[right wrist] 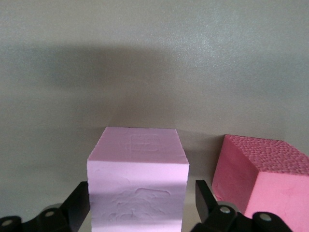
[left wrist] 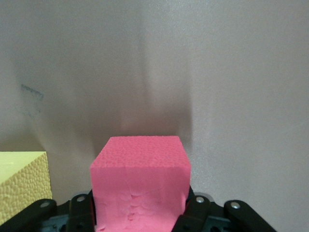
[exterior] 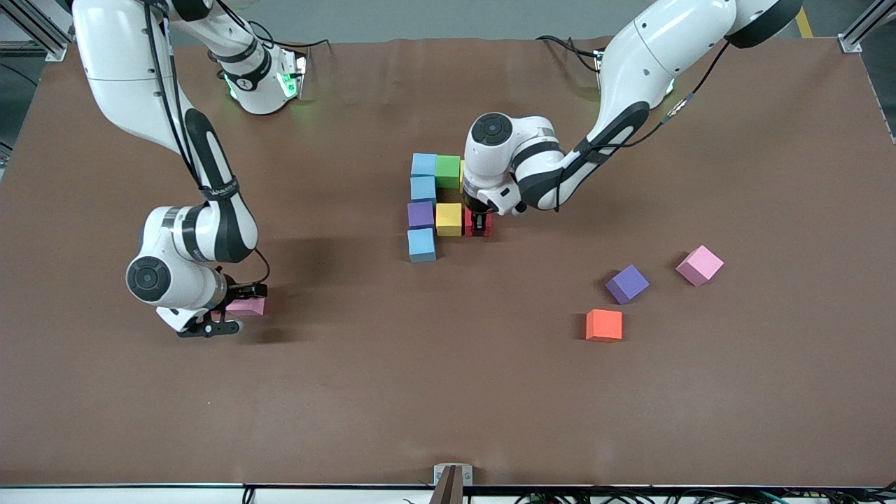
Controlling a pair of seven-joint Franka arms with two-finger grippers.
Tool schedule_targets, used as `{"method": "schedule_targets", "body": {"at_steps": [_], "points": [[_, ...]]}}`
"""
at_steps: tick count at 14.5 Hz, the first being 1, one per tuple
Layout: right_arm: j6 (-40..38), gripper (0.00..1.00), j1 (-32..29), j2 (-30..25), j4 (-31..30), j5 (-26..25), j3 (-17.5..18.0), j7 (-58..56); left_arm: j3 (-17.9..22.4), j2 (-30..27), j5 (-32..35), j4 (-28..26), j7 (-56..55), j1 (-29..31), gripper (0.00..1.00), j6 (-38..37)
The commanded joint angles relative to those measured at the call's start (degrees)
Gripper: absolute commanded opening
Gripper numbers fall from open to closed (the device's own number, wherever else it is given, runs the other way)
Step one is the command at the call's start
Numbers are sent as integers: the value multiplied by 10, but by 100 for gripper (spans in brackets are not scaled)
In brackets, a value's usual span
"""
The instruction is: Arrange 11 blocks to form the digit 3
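The partial digit 3 stands mid-table: blue (exterior: 423, 164), green (exterior: 448, 171), blue (exterior: 423, 188), purple (exterior: 421, 214), yellow (exterior: 449, 219) and blue (exterior: 421, 244) blocks, with another yellow one mostly hidden under the left wrist. My left gripper (exterior: 479, 225) is shut on a red block (left wrist: 140, 179), which is beside the yellow block (left wrist: 21, 186). My right gripper (exterior: 234, 308) is open, its fingers on either side of a pale pink block (exterior: 246, 306), also in the right wrist view (right wrist: 137, 179). A deeper pink block (right wrist: 260, 179) lies beside it, hidden in the front view.
Loose blocks lie toward the left arm's end, nearer the front camera than the figure: purple (exterior: 627, 283), pink (exterior: 699, 265) and orange (exterior: 604, 325). The brown mat (exterior: 448, 406) covers the table.
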Motion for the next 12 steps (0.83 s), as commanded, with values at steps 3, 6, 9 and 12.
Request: {"method": "schedule_targets", "body": {"at_steps": [3, 6, 9, 12], "points": [[-9, 45, 2, -11, 0, 7, 12, -1, -1, 4, 48, -1, -253, -17, 23, 5], [-42, 38, 26, -12, 43, 8, 13, 1, -1, 6, 49, 4, -253, -19, 23, 5], [-49, 37, 52, -10, 79, 10, 13, 5, -1, 9, 48, 6, -252, -24, 24, 5], [-48, 37, 91, 5, 120, 47, 13, 12, 0, 10, 48, 7, -252, -25, 27, 5]]}}
